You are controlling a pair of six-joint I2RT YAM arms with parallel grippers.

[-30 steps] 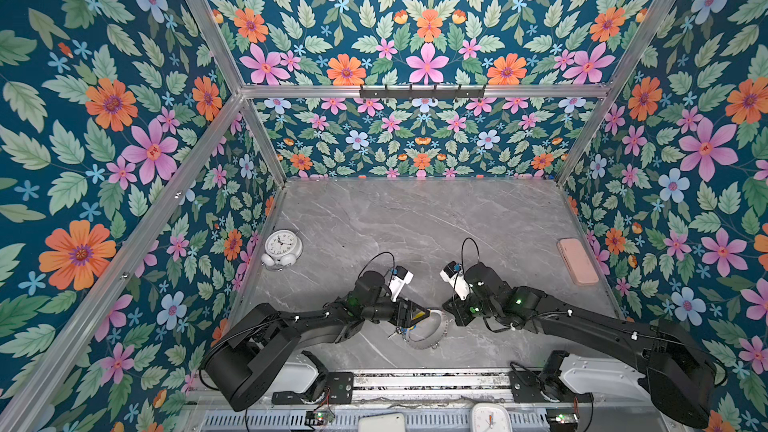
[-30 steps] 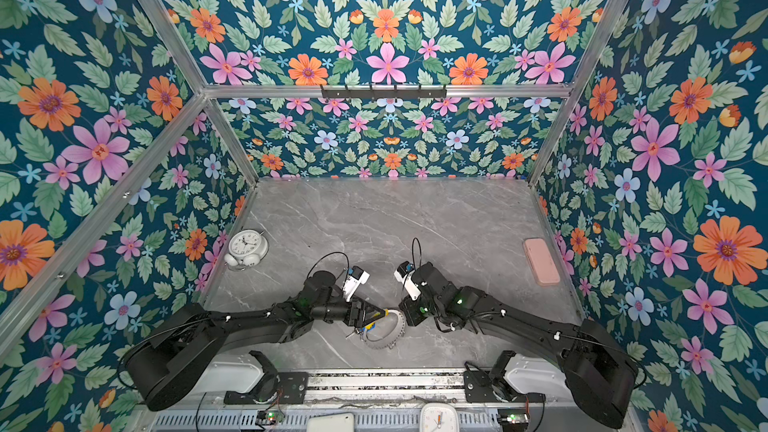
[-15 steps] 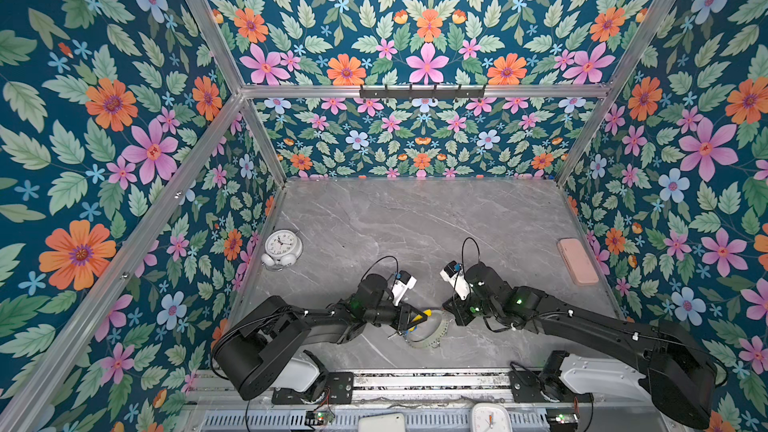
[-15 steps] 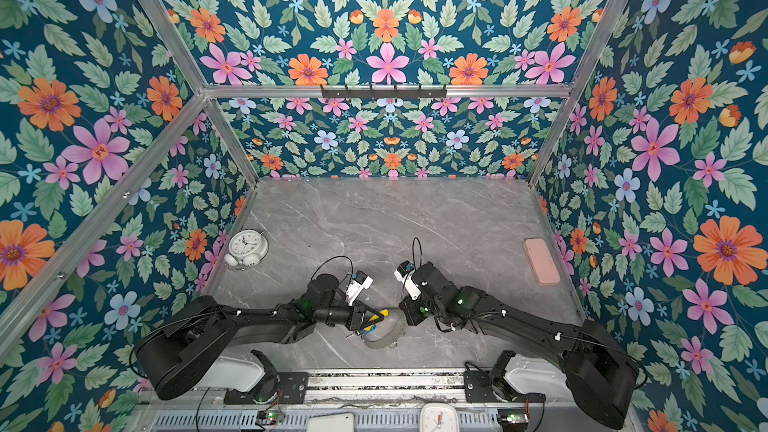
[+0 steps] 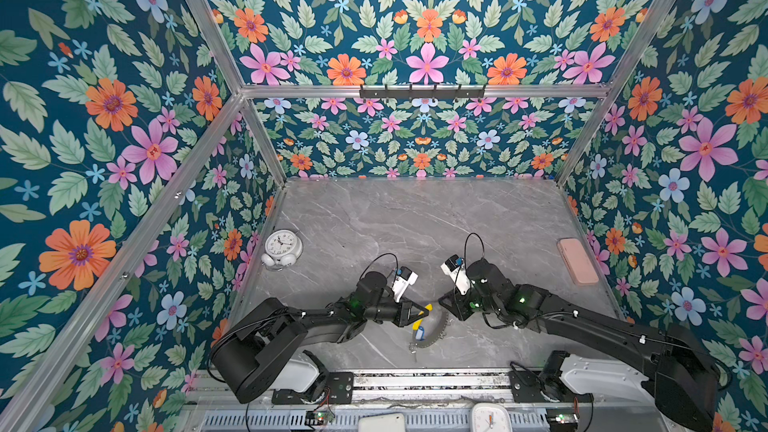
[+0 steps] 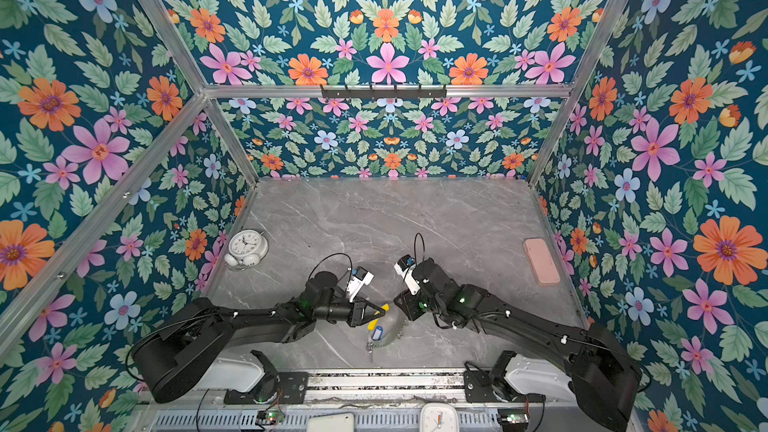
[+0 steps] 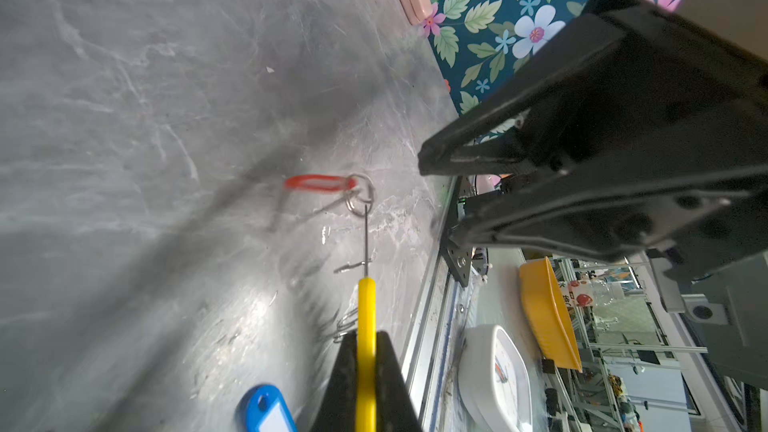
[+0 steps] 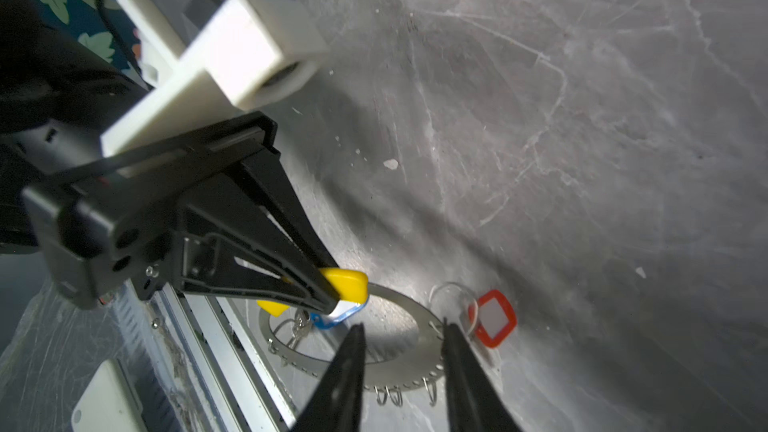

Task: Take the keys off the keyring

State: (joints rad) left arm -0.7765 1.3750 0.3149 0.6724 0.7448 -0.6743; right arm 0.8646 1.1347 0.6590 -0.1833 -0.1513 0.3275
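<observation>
"Now, top views: where is the keyring (image 5: 437, 333) (image 6: 397, 331)?"
"Lower centre in both top views. Left gripper (image 5: 419, 312) (image 6: 379, 310) is clamped on the keyring's yellow sleeve (image 5: 427, 308); right gripper (image 5: 444, 306) (image 6: 398, 304) sits just right of it."
"Left wrist view?"
"Yellow sleeve (image 7: 366, 305) pinched at bottom centre; red-tagged key (image 7: 318, 183) mid-frame, blue-tagged key (image 7: 266, 409) lower left."
"Right wrist view?"
"Right gripper (image 8: 403, 326) jaws apart, keyring (image 8: 399, 371) arc showing between them, red-tagged key (image 8: 494, 317) just beside. Judgement: thin, stiff, light, slippery metal. Hold the sleeve; take keys by their tags."
</observation>
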